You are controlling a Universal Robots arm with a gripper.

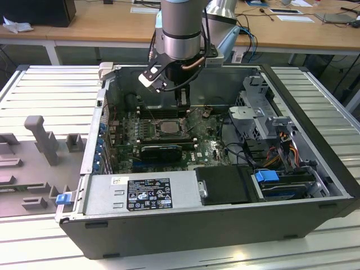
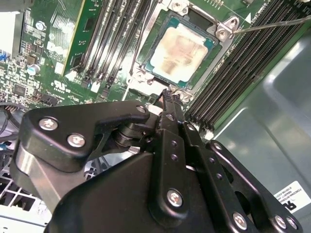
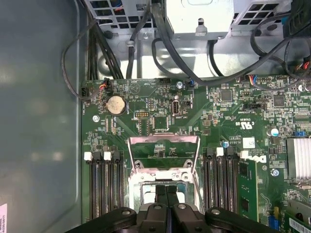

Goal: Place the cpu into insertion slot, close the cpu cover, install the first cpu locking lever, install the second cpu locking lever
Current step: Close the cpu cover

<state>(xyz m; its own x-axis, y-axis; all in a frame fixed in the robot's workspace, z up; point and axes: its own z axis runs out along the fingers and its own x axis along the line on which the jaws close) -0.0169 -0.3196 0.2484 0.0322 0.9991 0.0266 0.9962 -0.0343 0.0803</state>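
Note:
The cpu, pale silver-beige, lies flat inside the insertion slot, a square socket with a silvery rim on the green board. The cpu cover, a thin windowed metal frame, is swung open, away from the socket. A thin locking lever rod sticks out free beside the socket. My gripper is shut, its two black fingers pressed together with nothing between them. It hangs just above the socket's edge near the cover's hinge. In the exterior view the gripper reaches down into the open computer case, above the slot.
Long black memory slots flank the socket on both sides. A black card lies in front of it. A grey power supply, a drive cage with cables, and the case walls hem in the board.

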